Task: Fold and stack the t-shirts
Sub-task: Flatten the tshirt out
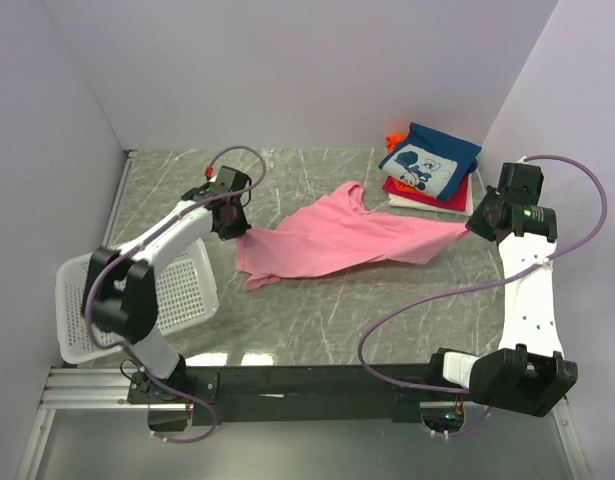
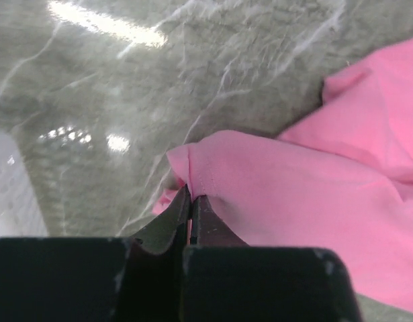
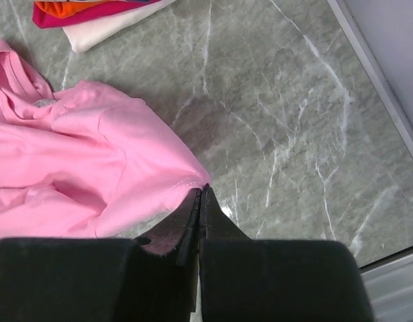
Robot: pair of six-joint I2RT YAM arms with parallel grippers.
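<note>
A plain pink t-shirt point(image 1: 337, 240) is stretched between both arms over the middle of the table. My left gripper point(image 1: 237, 225) is shut on the shirt's left hem corner point(image 2: 193, 176), cloth pinched at the fingertips point(image 2: 191, 196). On the right, the right gripper point(image 1: 474, 226) is shut on the opposite corner point(image 3: 186, 176) of the pink t-shirt point(image 3: 72, 161). A stack of folded t-shirts point(image 1: 427, 170) lies at the back right, navy with a white cartoon print on top, with red, white and orange beneath. Its edge point(image 3: 92, 17) also shows in the right wrist view.
A white plastic mesh basket point(image 1: 137, 300) sits tipped at the left, under the left arm. White walls close in the grey marbled table point(image 1: 317, 320) on three sides. A black rail point(image 1: 317, 385) carries both arm bases at the near edge.
</note>
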